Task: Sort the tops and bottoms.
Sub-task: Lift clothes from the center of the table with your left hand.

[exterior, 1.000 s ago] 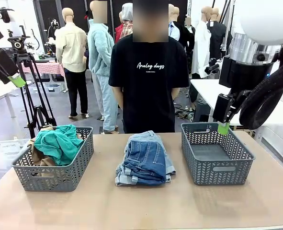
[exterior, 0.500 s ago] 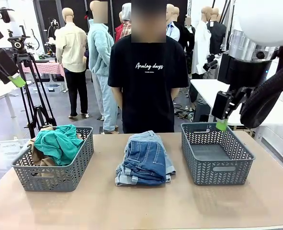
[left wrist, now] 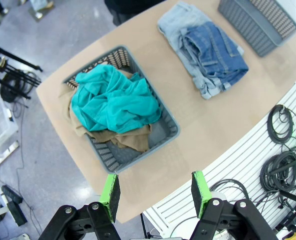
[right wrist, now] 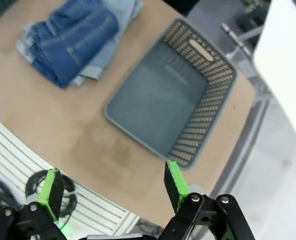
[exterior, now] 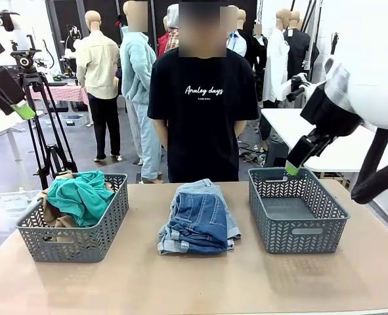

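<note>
A teal-green top lies heaped over a tan top in the left grey basket. From above, the left wrist view shows the same teal top, tan top and basket. The bottoms, a pile of dark and faded denim shorts, sit at the table's middle. My left gripper hangs open high beyond the table's left end. High above the near side of the right basket, which holds nothing, my right gripper is open.
A person in a black T-shirt stands at the table's far edge, hands behind the back. A camera tripod stands off the left side and a white table behind the right basket. Bare tabletop runs along the near edge.
My right arm has tilted over, its wrist swinging right and lower, and its fingertip has shifted slightly left above the right basket. The left arm and the clothes have not moved.
</note>
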Tool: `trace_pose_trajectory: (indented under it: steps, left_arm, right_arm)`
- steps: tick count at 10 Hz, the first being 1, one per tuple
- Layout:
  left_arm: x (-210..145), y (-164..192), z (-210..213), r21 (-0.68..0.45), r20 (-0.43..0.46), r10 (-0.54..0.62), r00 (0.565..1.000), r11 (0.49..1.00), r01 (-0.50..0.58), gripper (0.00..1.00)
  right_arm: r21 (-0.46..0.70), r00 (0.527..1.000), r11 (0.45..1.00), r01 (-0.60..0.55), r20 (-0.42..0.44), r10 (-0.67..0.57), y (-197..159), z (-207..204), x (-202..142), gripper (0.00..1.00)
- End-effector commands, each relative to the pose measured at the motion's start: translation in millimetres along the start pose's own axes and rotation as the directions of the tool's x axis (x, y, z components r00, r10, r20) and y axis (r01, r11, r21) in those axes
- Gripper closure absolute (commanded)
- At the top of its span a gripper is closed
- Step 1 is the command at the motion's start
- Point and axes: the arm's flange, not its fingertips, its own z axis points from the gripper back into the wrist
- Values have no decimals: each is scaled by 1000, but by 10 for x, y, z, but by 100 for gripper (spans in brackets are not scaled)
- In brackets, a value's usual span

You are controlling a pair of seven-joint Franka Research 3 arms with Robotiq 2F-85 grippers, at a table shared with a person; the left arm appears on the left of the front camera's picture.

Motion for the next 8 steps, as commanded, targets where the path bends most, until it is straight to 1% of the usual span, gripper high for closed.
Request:
trace_pose_trajectory:
  steps: [1, 2, 3, 4, 5, 6, 7, 8]
  left_arm:
    - [-7, -3, 11, -1, -3, -1, 1000, 1000, 1, 25]
    - [0, 0, 0, 0, 0, 0, 1000, 1000, 0, 25]
    - [-63, -19, -199, -58, -24, 16, 1000, 998, -17, 25]
    - [-127, -44, -430, -89, -64, 31, 997, 995, -37, 25]
    - [-180, -129, -640, -151, -78, 38, 996, 987, -50, 25]
    - [-206, -201, -869, -206, -80, 37, 996, 977, -53, 25]
    - [-202, -249, -1079, -233, -80, 19, 997, 972, -38, 25]
    - [-151, -367, -1282, -255, -46, -10, 999, 967, -2, 25]
  right_arm:
    - [128, 996, 992, 14, 88, -25, -97, 48, -187, 0]
    - [138, 993, 989, 54, 99, -68, -120, 73, -203, 0]
    - [53, 999, 999, 15, 36, -17, -69, 12, -76, 0]
    - [53, 999, 999, 15, 36, -17, -69, 12, -76, 0]
    - [53, 999, 999, 15, 36, -17, -69, 12, -76, 0]
    - [53, 999, 999, 15, 36, -17, -69, 12, -76, 0]
    - [53, 999, 999, 15, 36, -17, -69, 12, -76, 0]
    - [53, 999, 999, 15, 36, -17, -69, 12, -76, 0]
